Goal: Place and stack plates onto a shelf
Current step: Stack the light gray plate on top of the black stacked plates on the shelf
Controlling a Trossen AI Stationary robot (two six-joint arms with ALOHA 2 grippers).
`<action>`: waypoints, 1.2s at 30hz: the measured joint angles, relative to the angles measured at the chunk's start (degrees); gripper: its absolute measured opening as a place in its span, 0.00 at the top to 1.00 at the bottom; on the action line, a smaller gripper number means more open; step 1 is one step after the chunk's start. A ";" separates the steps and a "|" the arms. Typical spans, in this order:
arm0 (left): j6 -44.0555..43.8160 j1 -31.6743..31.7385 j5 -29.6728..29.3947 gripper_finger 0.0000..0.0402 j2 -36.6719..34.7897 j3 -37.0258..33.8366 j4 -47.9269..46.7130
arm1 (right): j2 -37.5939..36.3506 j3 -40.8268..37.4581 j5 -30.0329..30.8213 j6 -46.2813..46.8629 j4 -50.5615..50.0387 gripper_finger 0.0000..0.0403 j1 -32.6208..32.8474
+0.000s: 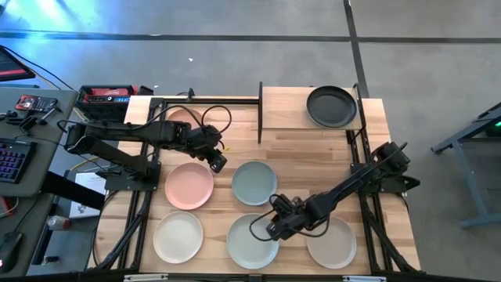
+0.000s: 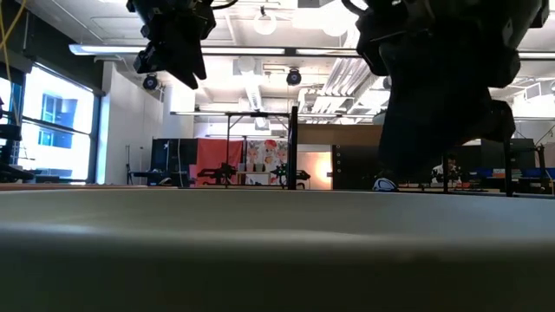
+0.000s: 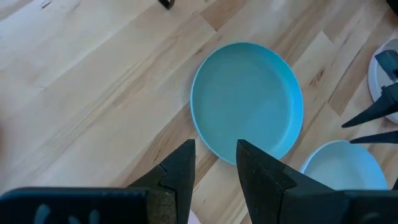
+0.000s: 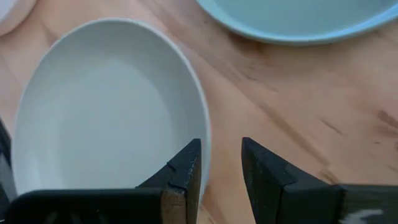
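Observation:
The shelf stands at the table's far edge, with a black plate on its right half. Flat on the table lie a pink plate, a blue-green plate, a cream plate, a pale sage plate and a beige plate. Another pink plate shows partly under the left arm. My left gripper hangs open above bare wood, between the pink and blue-green plates. My right gripper is open over the sage plate's right rim, one finger over the rim, the other over wood.
The left half of the shelf board is bare. Black frame rails run along both sides of the table. A side desk on the left holds a keyboard and small gear. In the low view a plate rim fills the foreground.

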 joint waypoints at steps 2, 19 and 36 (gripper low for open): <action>-0.60 -0.01 -0.05 0.74 0.00 0.00 0.04 | 0.06 0.00 0.06 0.00 0.76 0.77 0.03; -1.41 -0.01 -0.10 0.74 0.02 0.00 0.02 | 5.00 0.00 -3.21 0.07 4.95 0.77 0.03; -1.28 0.00 -0.28 0.74 0.02 0.00 -0.09 | 5.05 0.00 -7.48 4.56 4.08 0.99 -1.66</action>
